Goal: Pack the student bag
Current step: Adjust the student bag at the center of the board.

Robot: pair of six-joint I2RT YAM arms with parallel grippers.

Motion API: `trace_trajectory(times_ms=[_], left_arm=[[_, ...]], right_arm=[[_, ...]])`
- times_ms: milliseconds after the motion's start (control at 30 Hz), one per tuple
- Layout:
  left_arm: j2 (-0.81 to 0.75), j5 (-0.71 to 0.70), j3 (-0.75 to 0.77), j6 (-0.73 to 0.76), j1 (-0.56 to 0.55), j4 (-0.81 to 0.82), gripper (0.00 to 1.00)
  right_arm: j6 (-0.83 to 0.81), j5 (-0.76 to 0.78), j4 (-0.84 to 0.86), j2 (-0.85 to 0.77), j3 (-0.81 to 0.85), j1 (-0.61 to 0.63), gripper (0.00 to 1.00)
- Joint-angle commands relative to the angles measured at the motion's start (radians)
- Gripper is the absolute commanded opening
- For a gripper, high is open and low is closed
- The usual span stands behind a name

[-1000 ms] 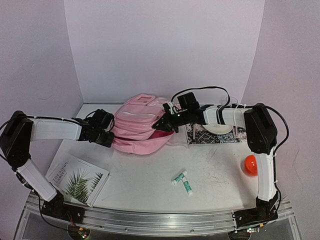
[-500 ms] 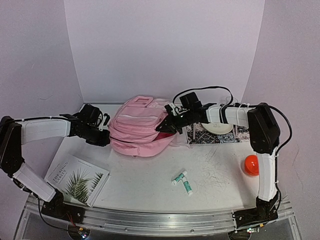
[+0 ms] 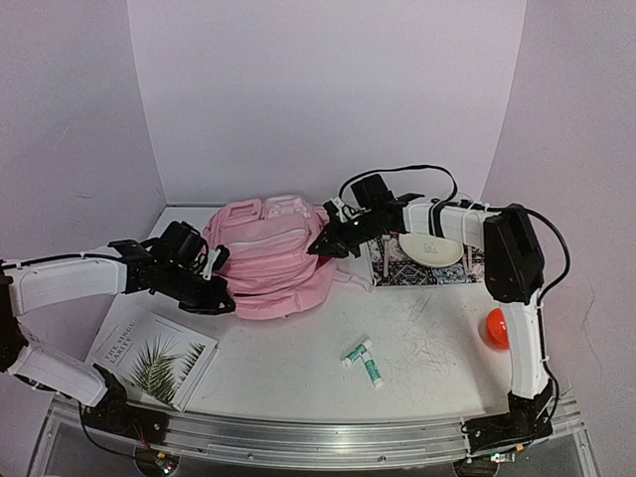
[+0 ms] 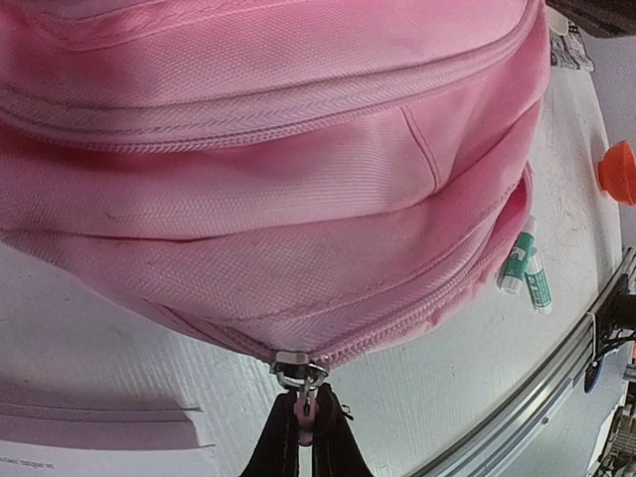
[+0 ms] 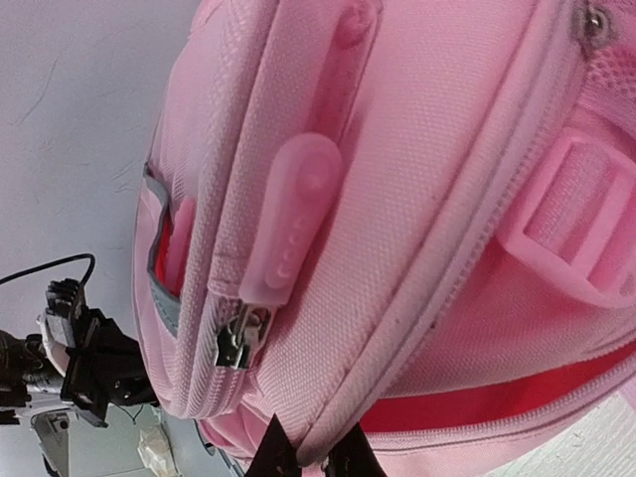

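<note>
My left tool (image 4: 303,444) is clamped tight on the pink zipper pull (image 4: 302,415) — the metal slider (image 4: 298,370) sits just beyond its fingertips, at the lower edge of the student bag (image 3: 270,260). My right tool (image 5: 312,457) has its fingers set narrow, with a zipped seam of the bag pinched between them (this is on the bag's right side, near the red lining (image 5: 467,402) that shows in the opening). The bag lies slumped on the tabletop (image 3: 298,373) between the two tools, toward the back and a little left of middle, with its front pockets up. Outward from there, a patterned mat (image 3: 393,270) just right of the bag carries a white dish (image 3: 430,249). Two green-and-white tubes (image 3: 364,361) lie together nearer to me, apart from the bag. A booklet (image 3: 154,358) with a palm-leaf cover lies at the front left — and an orange ball (image 3: 497,328) rests at the right edge.
</note>
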Motion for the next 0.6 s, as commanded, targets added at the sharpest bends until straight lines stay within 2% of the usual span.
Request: trace_trajectory(times_ms=[0, 167, 333, 400, 567], left_arm=[[0.040, 0.077, 0.058, -0.082, -0.053, 0.026, 0.00], [0.162, 0.098, 0.131, -0.134, -0.105, 0.078, 0.00], [0.274, 0.105, 0.232, -0.166, -0.154, 0.104, 0.00], [0.318, 0.108, 0.268, -0.175, -0.168, 0.113, 0.00], [0.392, 0.128, 0.354, -0.189, -0.208, 0.127, 0.00]], right_arm=[[-0.031, 0.184, 0.100, -0.137, -0.054, -0.027, 0.21], [-0.019, 0.307, 0.102, -0.327, -0.261, -0.014, 0.37], [0.111, 0.405, 0.172, -0.479, -0.482, 0.056, 0.61], [0.184, 0.447, 0.228, -0.518, -0.566, 0.103, 0.67], [0.419, 0.500, 0.455, -0.577, -0.781, 0.180, 0.72]])
